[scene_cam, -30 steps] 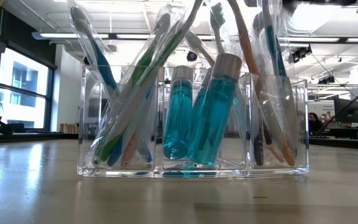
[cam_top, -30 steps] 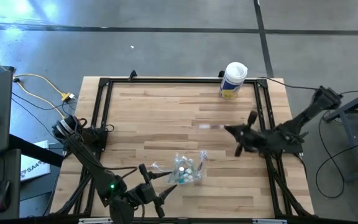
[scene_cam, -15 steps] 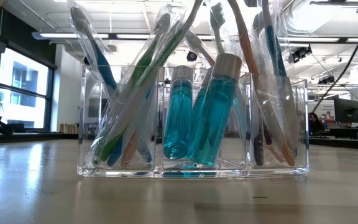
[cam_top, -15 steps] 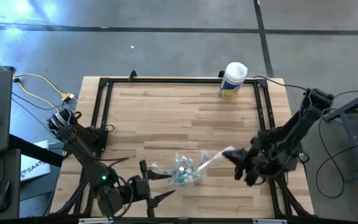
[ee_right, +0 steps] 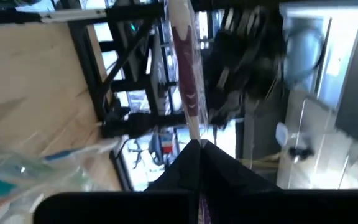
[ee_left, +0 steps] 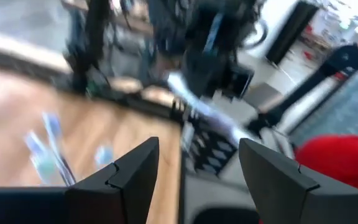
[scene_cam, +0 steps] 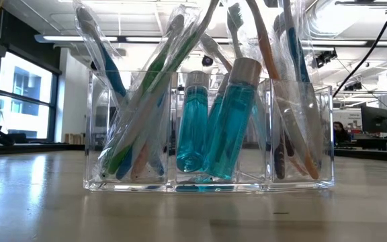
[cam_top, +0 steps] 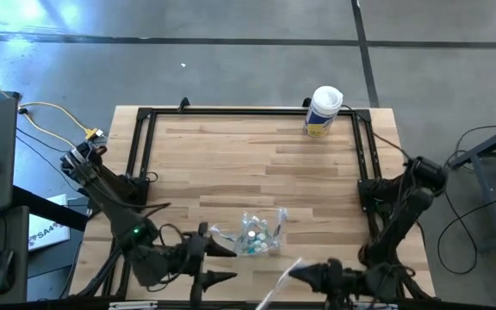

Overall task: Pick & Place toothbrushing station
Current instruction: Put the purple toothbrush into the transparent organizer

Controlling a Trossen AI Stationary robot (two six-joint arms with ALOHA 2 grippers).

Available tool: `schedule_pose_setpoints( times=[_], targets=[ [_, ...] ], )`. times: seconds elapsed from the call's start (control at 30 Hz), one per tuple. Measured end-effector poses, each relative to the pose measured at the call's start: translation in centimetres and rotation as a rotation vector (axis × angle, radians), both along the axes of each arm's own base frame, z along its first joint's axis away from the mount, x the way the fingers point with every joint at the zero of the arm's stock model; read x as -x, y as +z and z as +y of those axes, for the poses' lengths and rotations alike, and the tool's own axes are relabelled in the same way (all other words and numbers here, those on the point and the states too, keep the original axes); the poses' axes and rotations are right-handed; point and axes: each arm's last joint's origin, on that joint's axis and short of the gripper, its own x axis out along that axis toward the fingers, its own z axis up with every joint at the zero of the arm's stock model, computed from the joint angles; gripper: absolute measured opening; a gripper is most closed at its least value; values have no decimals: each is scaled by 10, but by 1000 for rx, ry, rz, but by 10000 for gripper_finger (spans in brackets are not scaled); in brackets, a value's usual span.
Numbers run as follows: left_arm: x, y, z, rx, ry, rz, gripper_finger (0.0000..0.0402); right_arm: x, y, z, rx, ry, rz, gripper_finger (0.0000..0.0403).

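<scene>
the toothbrushing station sits where it was, near the table's front edge, its clear holder packed with toothbrushes and teal tubes. your right gripper has swung from mid-table to the front edge, clamped on a wrapped toothbrush. your left gripper has drawn back a little, jaws wide, holding nothing.
</scene>
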Motion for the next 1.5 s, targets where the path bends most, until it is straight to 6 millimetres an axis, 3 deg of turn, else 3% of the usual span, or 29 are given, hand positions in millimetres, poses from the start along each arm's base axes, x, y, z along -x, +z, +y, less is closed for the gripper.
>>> schedule_pose_setpoints(
  times=[0.2, 0.43, 0.87, 1.17, 1.5],
  targets=[
    [-19, -11, 15, 219, -127, 135, 221, -17, 2, 15, 101, -12, 3, 3],
    [-48, -26, 29, 311, -236, 213, 221, -35, -5, 12, 171, -53, 44, 3],
    [-65, -28, 36, 273, -309, 165, 221, -48, -8, 1, 194, -98, 72, 3],
    [-81, -48, 34, 294, -371, 218, 221, -57, -9, -7, 210, -126, 80, 3],
    [-82, -49, 34, 292, -378, 223, 221, -58, -9, -8, 190, -135, 78, 3]
  ],
)
